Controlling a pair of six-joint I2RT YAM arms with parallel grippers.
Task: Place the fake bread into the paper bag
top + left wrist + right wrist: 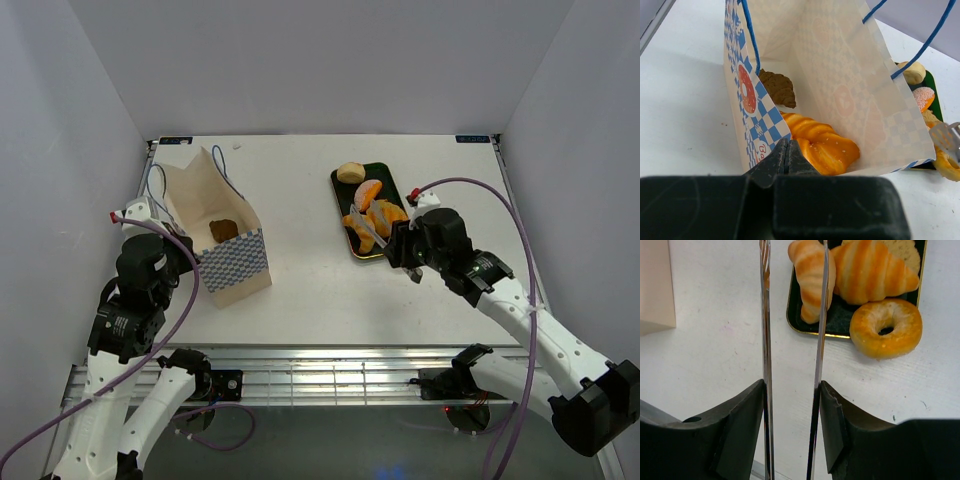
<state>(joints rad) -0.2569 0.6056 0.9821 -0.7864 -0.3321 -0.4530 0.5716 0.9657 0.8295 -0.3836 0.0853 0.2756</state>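
Note:
The paper bag (pixel 235 262) stands open at the left, with a brown piece (pixel 223 229) of fake bread inside. The left wrist view looks into the bag (pixel 840 75), where a ridged orange loaf (pixel 822 145) and a brown piece (pixel 777 87) lie. My left gripper (pixel 786 145) is shut at the bag's near rim, seemingly pinching the paper. My right gripper (pixel 792 390) is part open, with metal tongs (pixel 765 340) between its fingers. Their blades reach a striped roll (pixel 812 275) on the dark tray (pixel 840 320). A croissant (pixel 870 270) and a ring-shaped bun (pixel 886 328) lie beside the roll.
The tray (pixel 388 176) sits right of centre with a pale round bun (pixel 350 172) at its far end and orange pieces (pixel 372 205) in the middle. White walls close in the table on three sides. The bag's blue string handles (pixel 752 45) hang over its opening.

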